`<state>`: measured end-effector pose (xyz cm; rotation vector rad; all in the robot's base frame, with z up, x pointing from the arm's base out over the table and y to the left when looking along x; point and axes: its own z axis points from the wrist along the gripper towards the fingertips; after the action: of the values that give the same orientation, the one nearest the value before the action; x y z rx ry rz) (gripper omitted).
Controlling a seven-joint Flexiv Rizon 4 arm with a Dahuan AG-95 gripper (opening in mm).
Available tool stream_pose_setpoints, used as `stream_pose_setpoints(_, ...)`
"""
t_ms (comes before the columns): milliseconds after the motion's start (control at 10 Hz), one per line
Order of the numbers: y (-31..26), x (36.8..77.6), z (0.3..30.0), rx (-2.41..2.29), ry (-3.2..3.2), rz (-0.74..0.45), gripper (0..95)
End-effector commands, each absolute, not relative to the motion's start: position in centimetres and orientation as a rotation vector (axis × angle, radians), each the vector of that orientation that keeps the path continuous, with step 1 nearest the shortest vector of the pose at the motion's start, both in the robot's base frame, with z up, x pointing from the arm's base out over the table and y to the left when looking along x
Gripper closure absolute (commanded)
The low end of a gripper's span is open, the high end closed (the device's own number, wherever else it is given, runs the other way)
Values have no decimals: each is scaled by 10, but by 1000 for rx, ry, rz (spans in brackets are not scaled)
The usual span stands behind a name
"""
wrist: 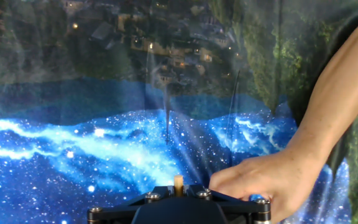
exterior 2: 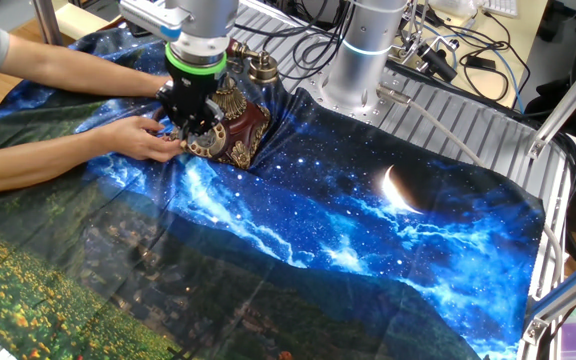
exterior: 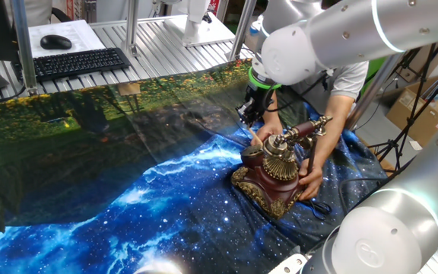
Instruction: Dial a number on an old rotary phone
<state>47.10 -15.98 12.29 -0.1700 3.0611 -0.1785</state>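
old rotary phone (exterior: 274,173): dark red-brown body, ornate gold base trim, round brass dial (exterior 2: 206,139), red-and-gold handset (exterior: 306,130) on cradle | on starry blue cloth (exterior 2: 368,215), steadied by a person's hands (exterior: 310,181) | gripper (exterior 2: 190,122) over dial, closed on a thin wooden stick

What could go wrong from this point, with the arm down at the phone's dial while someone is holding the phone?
1. The person's hands grip the old rotary phone right beside the robot's hand; a sudden move could pinch or strike their fingers.
2. The phone sits on a loose, wrinkled cloth; if released, turning the brass dial might drag the whole phone instead.
3. The handset lies close to the arm and could get knocked off.
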Motion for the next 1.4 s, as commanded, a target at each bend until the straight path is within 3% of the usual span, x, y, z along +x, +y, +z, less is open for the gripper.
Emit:
stream_pose_setpoints(100, -160, 469, 123, -164, 3059, -177, 950)
stream_pose_setpoints(1400, -160, 459, 126, -160, 2998, -130, 950)
